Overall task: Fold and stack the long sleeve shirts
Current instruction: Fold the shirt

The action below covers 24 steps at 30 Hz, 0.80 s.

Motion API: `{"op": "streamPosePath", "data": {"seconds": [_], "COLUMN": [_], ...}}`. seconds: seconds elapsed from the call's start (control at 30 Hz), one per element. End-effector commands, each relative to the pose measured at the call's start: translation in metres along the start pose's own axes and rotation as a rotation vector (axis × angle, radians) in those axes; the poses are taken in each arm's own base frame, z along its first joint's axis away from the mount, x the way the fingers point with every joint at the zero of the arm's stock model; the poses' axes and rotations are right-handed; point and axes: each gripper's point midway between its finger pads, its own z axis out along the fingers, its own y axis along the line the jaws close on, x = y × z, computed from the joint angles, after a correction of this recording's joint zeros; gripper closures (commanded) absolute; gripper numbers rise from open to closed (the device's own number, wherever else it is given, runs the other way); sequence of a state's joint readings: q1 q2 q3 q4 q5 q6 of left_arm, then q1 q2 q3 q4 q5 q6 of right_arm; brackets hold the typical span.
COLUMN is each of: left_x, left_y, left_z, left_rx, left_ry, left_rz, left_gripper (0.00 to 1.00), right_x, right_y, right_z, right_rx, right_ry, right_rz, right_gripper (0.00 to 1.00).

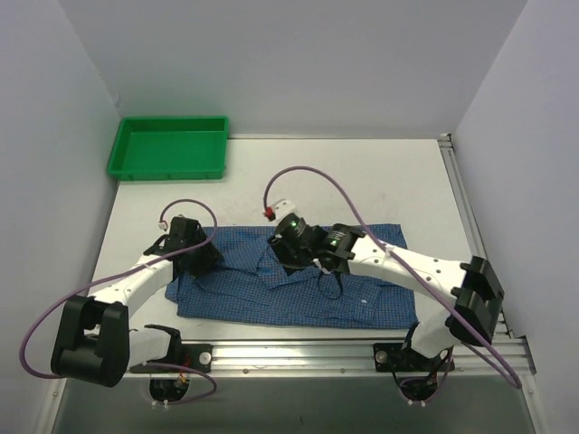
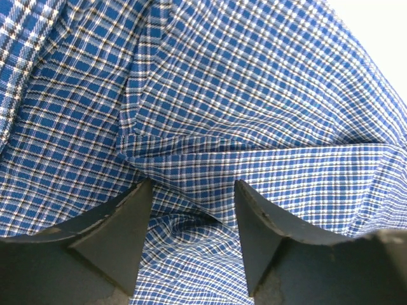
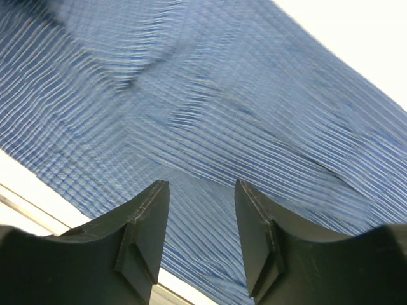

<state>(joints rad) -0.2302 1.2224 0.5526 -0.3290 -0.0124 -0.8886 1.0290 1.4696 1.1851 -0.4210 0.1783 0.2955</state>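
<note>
One long sleeve shirt [image 1: 362, 300], blue fine-checked cloth, lies spread out across the table in front of both arms. My left gripper [image 1: 201, 262] is down on its left end. In the left wrist view this gripper [image 2: 194, 184] is open, its fingertips [image 2: 143, 197] resting on the shirt [image 2: 254, 95] with a puckered ridge of cloth between them. My right gripper [image 1: 288, 251] hangs over the shirt's middle, near the collar. In the right wrist view it [image 3: 202, 183] is open with nothing between its fingers, well above the blurred cloth [image 3: 222, 95].
A green plastic tray [image 1: 168, 120] stands at the table's back left corner. Aluminium rails run along the front edge [image 1: 298, 353] and the right side [image 1: 461, 199]. White walls close in the table on three sides. Purple cables loop over both arms.
</note>
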Motion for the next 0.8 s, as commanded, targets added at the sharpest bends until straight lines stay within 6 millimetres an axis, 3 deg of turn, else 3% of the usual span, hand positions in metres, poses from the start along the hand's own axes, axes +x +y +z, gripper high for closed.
{"op": "streamPosePath", "data": {"seconds": [0.0,0.03,0.17,0.27,0.43,0.6,0.77], "left_x": [-0.002,-0.002,-0.001,-0.001,0.0,0.001,-0.001], "left_y": [-0.007,-0.007,-0.006,-0.006,-0.005,-0.003,-0.005], "left_z": [0.005,0.006,0.008,0.009,0.009,0.009,0.008], "left_rx": [0.031,0.033,0.034,0.035,0.033,0.031,0.037], "left_ry": [-0.011,-0.013,-0.011,-0.012,-0.011,-0.009,-0.015], "left_rz": [-0.026,-0.027,-0.026,-0.024,-0.023,-0.024,-0.024], "left_gripper": [0.38,0.41,0.49,0.52,0.56,0.57,0.58], "right_x": [-0.002,0.006,0.009,0.014,0.022,0.023,0.027], "right_y": [0.039,0.048,0.083,0.091,0.089,0.083,0.084], "right_z": [0.024,0.035,0.05,0.063,0.079,0.083,0.086], "right_rx": [-0.042,-0.042,-0.082,-0.065,-0.011,0.045,0.052], "right_ry": [-0.006,0.02,0.01,0.018,0.041,0.032,0.04], "right_rz": [-0.086,-0.112,-0.166,-0.204,-0.236,-0.254,-0.264], "right_gripper": [0.55,0.56,0.57,0.58,0.61,0.68,0.69]}}
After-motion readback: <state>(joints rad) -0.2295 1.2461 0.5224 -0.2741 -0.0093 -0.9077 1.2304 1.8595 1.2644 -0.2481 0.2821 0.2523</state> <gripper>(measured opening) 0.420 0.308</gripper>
